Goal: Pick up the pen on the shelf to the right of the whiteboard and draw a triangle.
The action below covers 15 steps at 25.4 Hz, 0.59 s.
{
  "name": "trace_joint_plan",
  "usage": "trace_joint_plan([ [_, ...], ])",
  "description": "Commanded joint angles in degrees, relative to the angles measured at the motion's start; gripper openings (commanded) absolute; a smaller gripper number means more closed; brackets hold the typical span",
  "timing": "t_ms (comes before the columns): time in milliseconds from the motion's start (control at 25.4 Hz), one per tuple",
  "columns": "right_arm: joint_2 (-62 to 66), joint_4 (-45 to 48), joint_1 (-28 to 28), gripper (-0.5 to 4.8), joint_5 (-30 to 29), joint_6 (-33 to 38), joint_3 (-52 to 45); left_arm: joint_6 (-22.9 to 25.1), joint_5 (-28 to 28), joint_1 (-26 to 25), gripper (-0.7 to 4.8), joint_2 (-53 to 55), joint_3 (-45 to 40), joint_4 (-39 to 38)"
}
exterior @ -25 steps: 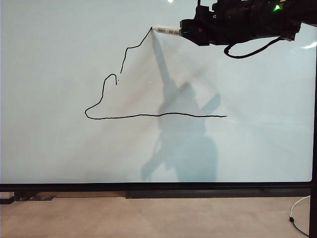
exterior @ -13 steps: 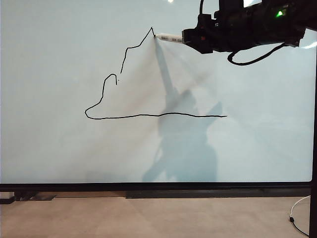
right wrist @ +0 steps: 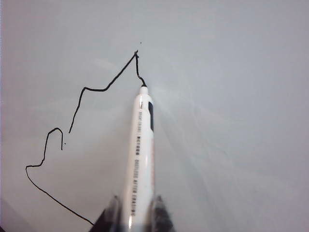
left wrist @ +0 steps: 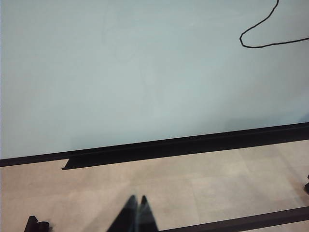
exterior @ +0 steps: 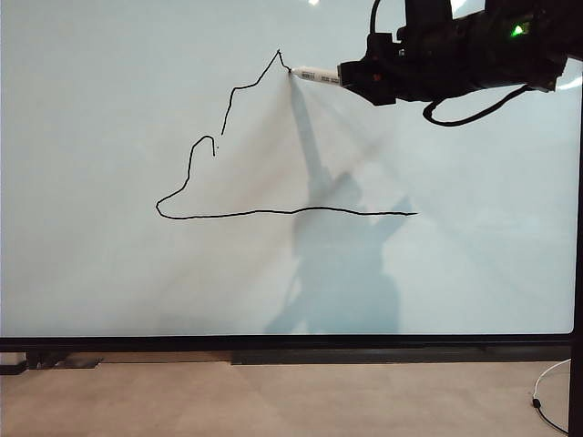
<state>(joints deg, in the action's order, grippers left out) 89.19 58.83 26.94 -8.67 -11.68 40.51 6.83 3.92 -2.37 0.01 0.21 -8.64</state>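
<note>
The left gripper (left wrist: 136, 212), fingers pressed together, hangs low over the floor (left wrist: 193, 183). Farther off, the right gripper (right wrist: 136, 212) clamps the pen (right wrist: 141, 154), whose tip has slid down-right from the peak onto the whiteboard (exterior: 109, 273), lengthening the unfinished triangle (exterior: 237, 173).
</note>
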Motion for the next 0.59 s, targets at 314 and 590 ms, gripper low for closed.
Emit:
trace_joint_plan([
  [314, -0.2, 0.9, -1.2, -0.09, 2.5, -0.4, -0.9, 0.0, 0.2, 0.0, -0.05, 0.0, 0.2, 0.5],
  [590, -0.2, 3.3, -2.4, -0.09, 2.6, 0.2, -3.5, 0.0, 0.2, 0.0, -0.05, 0.0, 0.2, 0.5],
])
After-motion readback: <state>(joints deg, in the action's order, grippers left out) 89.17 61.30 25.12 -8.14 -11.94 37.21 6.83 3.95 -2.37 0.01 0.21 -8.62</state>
